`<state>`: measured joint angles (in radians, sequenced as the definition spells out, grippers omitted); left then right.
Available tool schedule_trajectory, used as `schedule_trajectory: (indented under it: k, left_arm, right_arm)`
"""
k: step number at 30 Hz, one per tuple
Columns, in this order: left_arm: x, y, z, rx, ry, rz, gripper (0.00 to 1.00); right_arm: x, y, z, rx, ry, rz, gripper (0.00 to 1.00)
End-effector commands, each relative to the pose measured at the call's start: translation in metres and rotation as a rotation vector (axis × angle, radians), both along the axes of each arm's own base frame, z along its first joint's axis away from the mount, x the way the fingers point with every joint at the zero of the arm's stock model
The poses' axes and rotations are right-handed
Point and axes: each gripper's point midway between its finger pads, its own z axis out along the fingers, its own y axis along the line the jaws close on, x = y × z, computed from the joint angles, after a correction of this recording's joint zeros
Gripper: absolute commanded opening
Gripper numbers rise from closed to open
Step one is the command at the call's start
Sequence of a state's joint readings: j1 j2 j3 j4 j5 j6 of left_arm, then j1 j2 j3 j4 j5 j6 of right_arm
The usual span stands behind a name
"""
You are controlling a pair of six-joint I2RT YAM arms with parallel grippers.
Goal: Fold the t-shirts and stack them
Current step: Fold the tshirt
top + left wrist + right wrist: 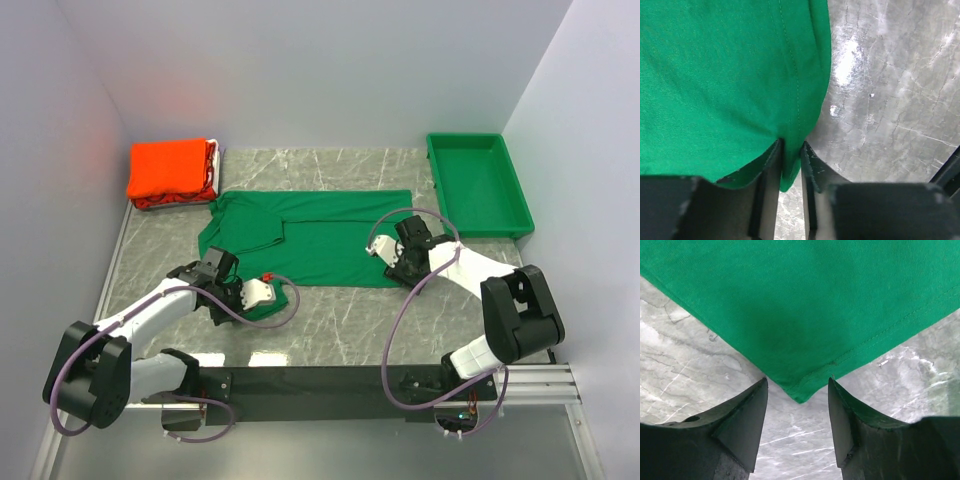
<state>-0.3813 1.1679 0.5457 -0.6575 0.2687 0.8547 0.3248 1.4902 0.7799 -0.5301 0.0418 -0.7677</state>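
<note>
A dark green t-shirt [310,235] lies spread flat in the middle of the marble table. My left gripper [277,298] is at its near left corner. In the left wrist view the gripper [791,150] is closing on a fold of the green cloth [730,85], which hangs down between the fingers. My right gripper [397,270] is at the shirt's near right corner. The right wrist view shows it [798,387] open, the pointed corner of the green shirt [800,315] lying between the fingertips, not pinched. Folded orange-red t-shirts [170,172] are stacked at the back left.
A rigid green plastic tray [478,185] stands at the back right corner. White walls close in the table on the left, back and right. Bare marble [350,325] runs between the shirt and the arm bases.
</note>
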Motion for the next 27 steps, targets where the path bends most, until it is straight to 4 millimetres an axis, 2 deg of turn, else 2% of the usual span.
schedule_trajectory:
  k: [1, 9, 14, 15, 16, 17, 18, 22, 26, 27]
  left_arm:
    - [-0.012, 0.005, -0.006, 0.023, 0.034, -0.018, 0.25]
    - [-0.015, 0.004, -0.006, 0.015, 0.051, -0.019, 0.15]
    - [-0.015, 0.001, 0.002, -0.007, 0.031, -0.025, 0.02]
    - [-0.015, 0.001, 0.003, -0.008, 0.032, -0.026, 0.01]
    - [-0.016, 0.0, 0.004, -0.012, 0.032, -0.025, 0.01]
    - [-0.015, -0.001, 0.007, -0.02, 0.03, -0.029, 0.01]
    - [-0.015, -0.003, 0.009, -0.027, 0.032, -0.029, 0.01]
    - [-0.019, -0.004, 0.032, -0.048, 0.029, -0.026, 0.01]
    - [-0.024, -0.007, 0.071, -0.096, -0.021, -0.033, 0.01]
    - [-0.026, -0.006, 0.073, -0.094, -0.014, -0.033, 0.01]
  right_arm:
    - [-0.002, -0.004, 0.006, -0.012, -0.02, 0.008, 0.58]
    - [-0.005, -0.004, -0.005, -0.019, 0.017, 0.023, 0.45]
    - [-0.006, -0.004, -0.005, -0.024, 0.026, 0.029, 0.21]
    - [-0.007, -0.004, -0.005, -0.024, 0.03, 0.029, 0.17]
    - [-0.006, -0.003, -0.004, -0.024, 0.028, 0.032, 0.08]
    - [-0.006, -0.004, -0.004, -0.024, 0.029, 0.031, 0.02]
    - [-0.008, -0.004, -0.004, -0.025, 0.035, 0.029, 0.0]
    - [-0.009, -0.003, 0.011, -0.012, 0.02, 0.041, 0.0]
    - [-0.023, -0.006, 0.023, -0.013, 0.031, 0.074, 0.0]
    - [-0.025, -0.007, 0.025, -0.012, 0.033, 0.074, 0.0]
